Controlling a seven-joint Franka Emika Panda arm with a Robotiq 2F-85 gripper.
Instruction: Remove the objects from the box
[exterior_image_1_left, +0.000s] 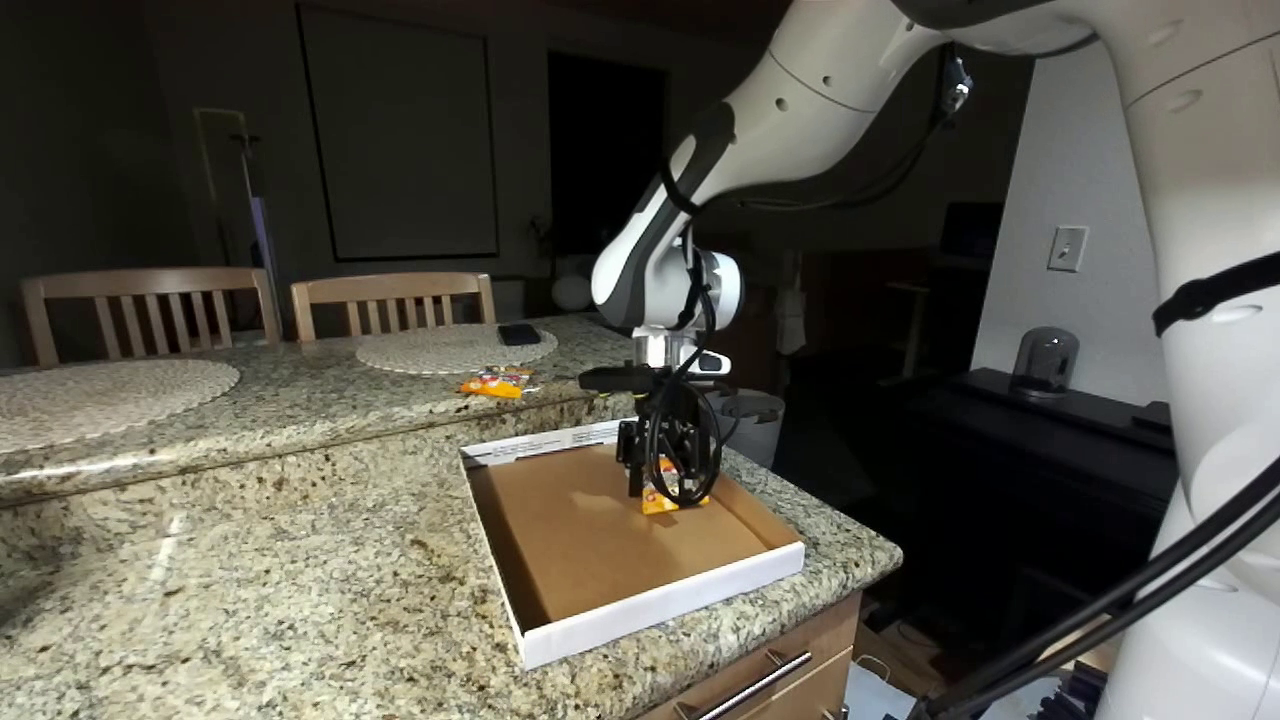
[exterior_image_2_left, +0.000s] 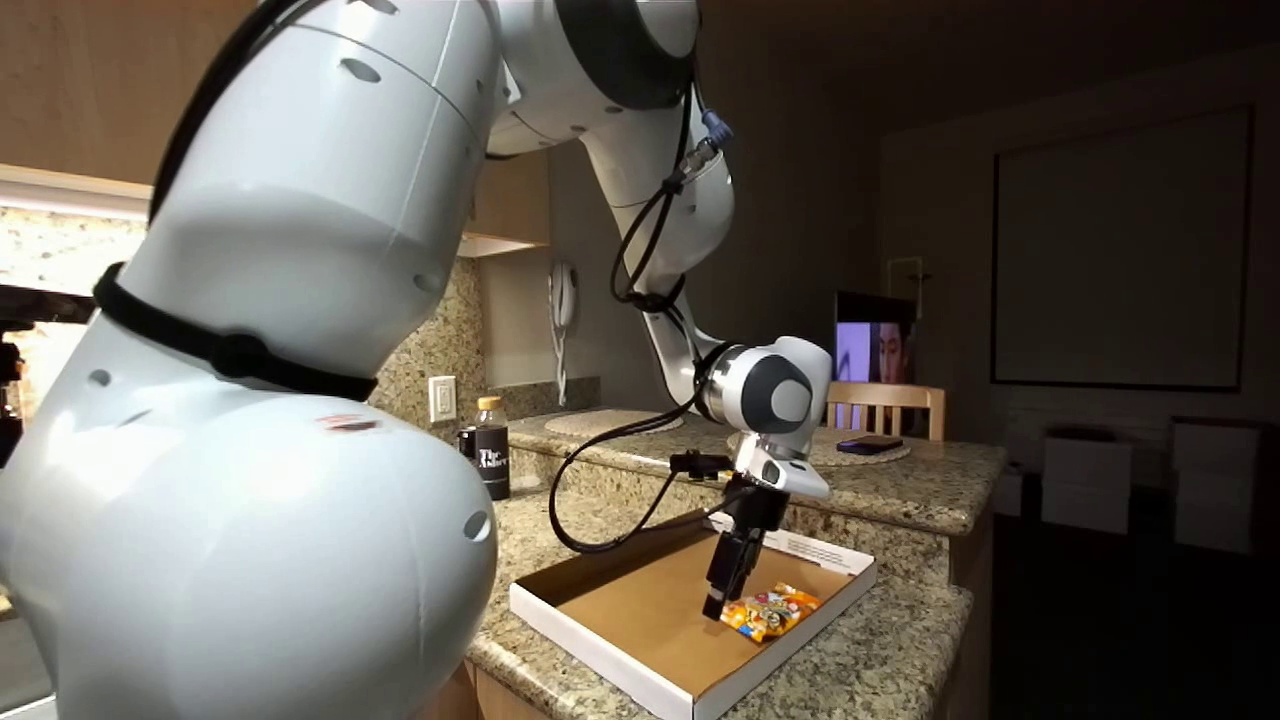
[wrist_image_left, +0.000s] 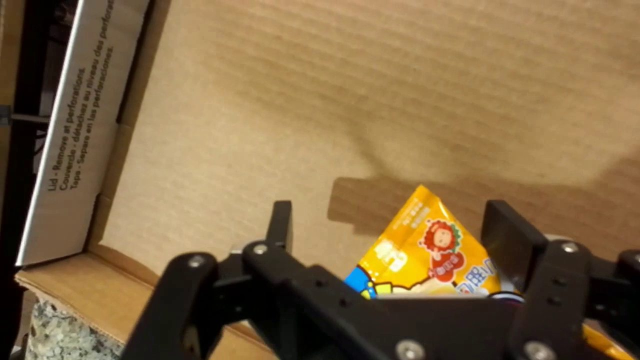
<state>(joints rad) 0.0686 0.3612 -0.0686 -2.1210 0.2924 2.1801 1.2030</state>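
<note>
The box (exterior_image_1_left: 575, 545) is a shallow tray with white sides and a brown inside on the granite counter; it also shows in an exterior view (exterior_image_2_left: 640, 612) and in the wrist view (wrist_image_left: 240, 150). An orange-yellow packet (exterior_image_2_left: 782, 612) lies in it near one side; it shows in the wrist view (wrist_image_left: 422, 250), its lower part hidden by the gripper. My gripper (exterior_image_2_left: 716, 605) is inside the box, pointing down, at the packet. In the wrist view the gripper (wrist_image_left: 390, 215) is open, with the packet's corner between its fingers, closer to the right one. Another orange packet (exterior_image_1_left: 497, 382) lies on the raised ledge.
The raised granite ledge (exterior_image_1_left: 330, 400) runs behind the box. It bears round woven placemats (exterior_image_1_left: 440, 350) and a dark phone (exterior_image_1_left: 518, 334). A dark bottle (exterior_image_2_left: 490, 455) stands at the back of the counter. Wooden chairs (exterior_image_1_left: 390, 290) stand behind the ledge.
</note>
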